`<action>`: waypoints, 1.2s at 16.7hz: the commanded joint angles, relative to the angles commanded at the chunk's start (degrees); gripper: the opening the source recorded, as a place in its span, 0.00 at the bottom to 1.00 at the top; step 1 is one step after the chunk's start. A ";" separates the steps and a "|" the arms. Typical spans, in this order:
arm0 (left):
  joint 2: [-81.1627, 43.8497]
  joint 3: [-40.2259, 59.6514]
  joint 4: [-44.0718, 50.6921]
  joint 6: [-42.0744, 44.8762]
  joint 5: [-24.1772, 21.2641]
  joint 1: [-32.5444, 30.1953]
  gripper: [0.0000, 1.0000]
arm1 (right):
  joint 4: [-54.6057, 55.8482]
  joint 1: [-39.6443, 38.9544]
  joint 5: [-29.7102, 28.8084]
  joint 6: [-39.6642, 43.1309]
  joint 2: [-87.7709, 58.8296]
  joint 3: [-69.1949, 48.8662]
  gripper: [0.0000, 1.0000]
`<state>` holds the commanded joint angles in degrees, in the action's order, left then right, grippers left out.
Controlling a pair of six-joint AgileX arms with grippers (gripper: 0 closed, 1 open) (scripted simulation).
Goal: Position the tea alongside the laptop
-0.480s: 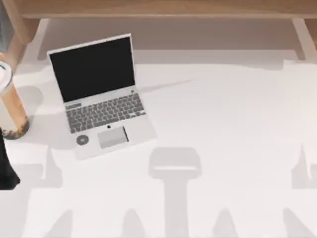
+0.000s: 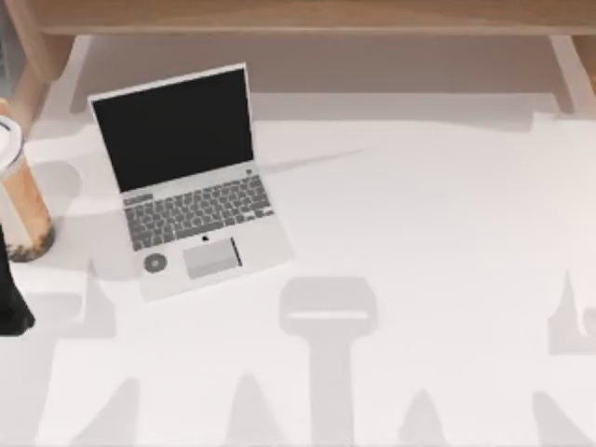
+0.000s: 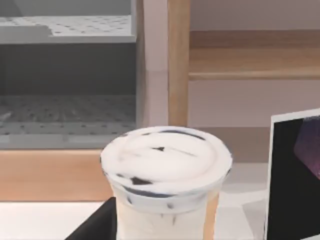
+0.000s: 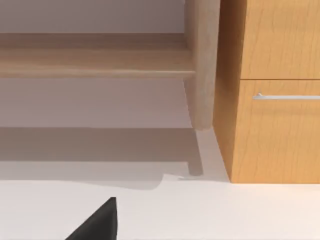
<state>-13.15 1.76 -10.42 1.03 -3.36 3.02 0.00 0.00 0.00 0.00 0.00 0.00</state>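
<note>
Tea: 1 cup, upright on the white table, left of the laptop, near it but apart. White domed lid faces the left wrist camera.

Laptop: open, screen black.

Left gripper: dark, just beside the cup's base; 1 finger at the cup's side. Finger spread cannot be told.

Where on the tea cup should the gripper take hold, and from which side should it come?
Probably the straight clear wall of the tea, below its white domed lid. The cup stands upright at the table's left edge with the laptop to its right, so come level from the near left side, where the left arm already is.
</note>
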 joint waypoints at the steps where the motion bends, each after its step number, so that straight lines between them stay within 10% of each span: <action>1: -4.16 0.43 -2.71 0.25 -0.83 0.74 1.00 | 0.00 0.00 0.00 0.00 0.00 0.00 1.00; 12: -53.30 4.87 -31.52 2.84 -9.32 8.37 1.00 | 0.00 0.00 0.00 0.00 0.00 0.00 1.00; 20: -58.81 5.41 -36.28 3.27 -10.79 9.55 1.00 | 0.00 0.00 0.00 0.00 0.00 0.00 1.00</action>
<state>-71.96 7.17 -46.71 4.30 -14.15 12.57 0.00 0.00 0.00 0.00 0.00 0.00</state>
